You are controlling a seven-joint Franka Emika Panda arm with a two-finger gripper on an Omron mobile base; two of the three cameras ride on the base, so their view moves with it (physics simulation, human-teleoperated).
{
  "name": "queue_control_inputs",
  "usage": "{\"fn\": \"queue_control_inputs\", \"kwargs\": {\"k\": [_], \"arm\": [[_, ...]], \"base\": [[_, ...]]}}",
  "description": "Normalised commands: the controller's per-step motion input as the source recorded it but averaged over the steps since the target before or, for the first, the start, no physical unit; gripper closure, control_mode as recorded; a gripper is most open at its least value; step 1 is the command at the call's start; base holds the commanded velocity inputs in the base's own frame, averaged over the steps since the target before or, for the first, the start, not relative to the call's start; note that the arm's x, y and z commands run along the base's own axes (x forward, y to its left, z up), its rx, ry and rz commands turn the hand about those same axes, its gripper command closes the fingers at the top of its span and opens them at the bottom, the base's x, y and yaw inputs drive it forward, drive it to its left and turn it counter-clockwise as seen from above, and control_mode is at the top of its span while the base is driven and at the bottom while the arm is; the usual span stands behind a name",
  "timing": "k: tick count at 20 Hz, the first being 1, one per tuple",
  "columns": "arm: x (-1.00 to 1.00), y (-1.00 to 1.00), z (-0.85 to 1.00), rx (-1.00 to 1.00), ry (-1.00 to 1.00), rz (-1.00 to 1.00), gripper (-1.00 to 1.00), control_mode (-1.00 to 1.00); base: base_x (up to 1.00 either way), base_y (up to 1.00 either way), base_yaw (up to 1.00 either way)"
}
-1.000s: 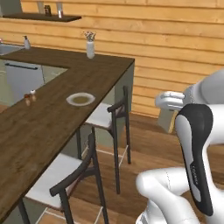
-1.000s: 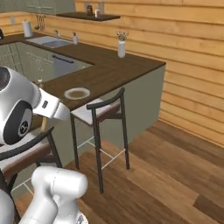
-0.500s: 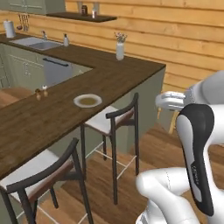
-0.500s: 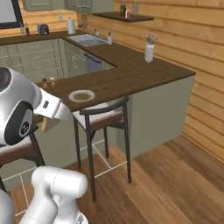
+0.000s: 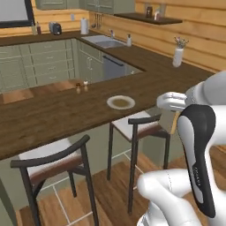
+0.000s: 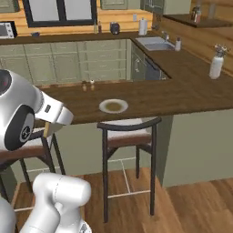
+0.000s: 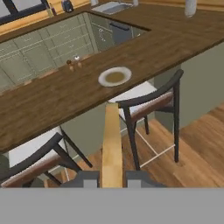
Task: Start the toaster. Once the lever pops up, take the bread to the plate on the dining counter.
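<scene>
The two-finger dark claw (image 7: 112,178) is clenched on the pale tan slice of bread (image 7: 112,144), seen edge-on in the hand view, so its face is hidden; the fingertips are cut off at the frame's bottom. Beyond, a dark-backed stool (image 7: 151,103) stands before the long dark brown wood dining counter (image 7: 52,105), where the round light grey-white plate (image 7: 115,76) lies. Far back, the small dark grey-black toaster (image 5: 55,28) is tiny and indistinct.

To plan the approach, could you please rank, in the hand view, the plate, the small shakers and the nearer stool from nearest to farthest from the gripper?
From the gripper, shut on the bread:
1. Stool, just right, below the counter edge.
2. Plate, on the dining counter.
3. Shakers, beyond, left.
</scene>
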Motion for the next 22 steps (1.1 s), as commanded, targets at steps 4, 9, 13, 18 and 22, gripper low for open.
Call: {"fn": "queue_control_inputs", "kwargs": {"k": [4,9,13,18,22], "arm": [[0.00,0.00,0.00,0.00,0.00,0.00,1.00,1.00],[0.00,0.00,0.00,0.00,0.00,0.00,1.00,1.00],[0.00,0.00,0.00,0.00,0.00,0.00,1.00,1.00],[0.00,0.00,0.00,0.00,0.00,0.00,1.00,1.00],[0.18,-0.11,-0.08,0.04,0.03,0.09,1.00,-1.00]], "base": [[0.30,-0.79,0.54],[0.45,-0.85,0.47],[0.62,-0.78,0.40],[0.93,-0.50,0.35],[0.63,-0.28,0.26]]}}
